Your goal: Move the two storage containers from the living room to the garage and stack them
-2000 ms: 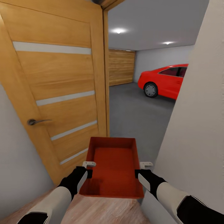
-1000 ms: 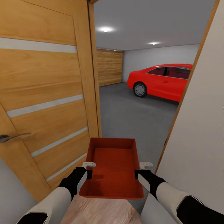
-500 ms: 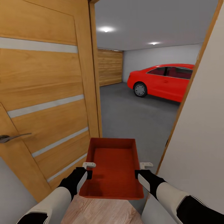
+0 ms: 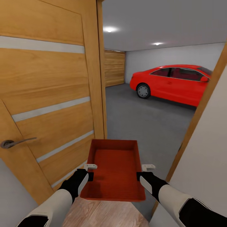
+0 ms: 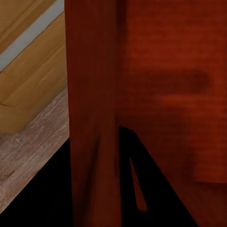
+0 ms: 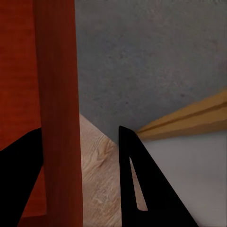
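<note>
- We stand in a doorway, and the garage opens across the upper right of the head frame, with plain pale walls and two ceiling lights.
- The open wooden door covers the whole left side of the frame, crossed by four pale strips, with a metal lever handle at middle left.
- The dark grey concrete floor runs from the centre of the frame back to the far wall.
- A red car sits right of centre in the upper half, side on, one wheel in sight.
- A wood-panelled door closes the far wall, just left of the car.
- The door frame and a pale wall slant down the right edge.
- One storage container hangs at lower centre, orange-red, lidless and empty, held level between our two arms above the seam where light wood planks meet the concrete.
- Our left gripper clamps the container's left wall; the left wrist view has that wall between the dark fingers.
- Our right gripper clamps the right wall likewise; the right wrist view shows the wall between its fingers.
</note>
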Robot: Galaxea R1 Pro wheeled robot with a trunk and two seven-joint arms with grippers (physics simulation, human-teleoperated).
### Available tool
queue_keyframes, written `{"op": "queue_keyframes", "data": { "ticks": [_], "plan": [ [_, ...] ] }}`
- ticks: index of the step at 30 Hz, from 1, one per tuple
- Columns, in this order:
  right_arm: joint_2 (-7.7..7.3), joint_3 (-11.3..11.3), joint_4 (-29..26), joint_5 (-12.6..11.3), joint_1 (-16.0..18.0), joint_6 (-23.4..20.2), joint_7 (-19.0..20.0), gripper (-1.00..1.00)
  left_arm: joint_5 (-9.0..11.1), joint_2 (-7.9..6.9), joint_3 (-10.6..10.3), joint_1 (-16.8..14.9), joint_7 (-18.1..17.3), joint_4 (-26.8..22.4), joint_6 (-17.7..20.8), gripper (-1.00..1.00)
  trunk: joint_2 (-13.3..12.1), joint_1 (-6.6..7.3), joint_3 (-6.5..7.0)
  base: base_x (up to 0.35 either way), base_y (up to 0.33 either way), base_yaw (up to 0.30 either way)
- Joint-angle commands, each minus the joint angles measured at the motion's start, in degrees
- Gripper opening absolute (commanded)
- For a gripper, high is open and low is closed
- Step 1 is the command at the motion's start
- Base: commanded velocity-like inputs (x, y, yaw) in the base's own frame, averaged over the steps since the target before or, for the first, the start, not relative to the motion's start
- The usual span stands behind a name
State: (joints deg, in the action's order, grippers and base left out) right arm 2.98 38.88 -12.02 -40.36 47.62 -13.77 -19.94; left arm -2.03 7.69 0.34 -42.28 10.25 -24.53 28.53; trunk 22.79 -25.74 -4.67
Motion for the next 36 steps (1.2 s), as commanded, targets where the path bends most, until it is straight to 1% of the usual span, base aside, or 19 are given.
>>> {"op": "queue_keyframes", "data": {
  "ticks": [1, 9, 27, 36],
  "plan": [
    [0.00, -1.9, -3.0, 2.0, 0.1, -0.2, -0.3, -1.00, 1.0, 0.22, -0.2, 0.0, 0.2, 0.8, 0.2, -1.00, 0.1, -0.04, -0.12, 0.086, 0.132, 0.000],
    [0.08, -1.9, -3.0, 2.0, 0.1, -0.2, -0.4, -1.00, 1.0, 0.22, -0.2, 0.0, 0.2, 0.8, 0.1, -1.00, 0.1, -0.04, -0.12, 0.062, 0.085, -0.045],
    [0.09, -1.8, -3.0, 2.0, 0.1, -0.2, -0.4, -1.00, 1.0, 0.22, -0.2, 0.0, 0.2, 0.8, 0.1, -1.00, 0.1, -0.04, -0.12, 0.002, 0.003, -0.235],
    [0.09, -1.8, -3.0, 2.0, 0.1, -0.2, -0.4, -1.00, 1.0, 0.22, -0.1, 0.0, 0.2, 0.9, 0.1, -1.00, 0.1, -0.04, -0.12, 0.079, 0.092, -0.242]
  ]
}}
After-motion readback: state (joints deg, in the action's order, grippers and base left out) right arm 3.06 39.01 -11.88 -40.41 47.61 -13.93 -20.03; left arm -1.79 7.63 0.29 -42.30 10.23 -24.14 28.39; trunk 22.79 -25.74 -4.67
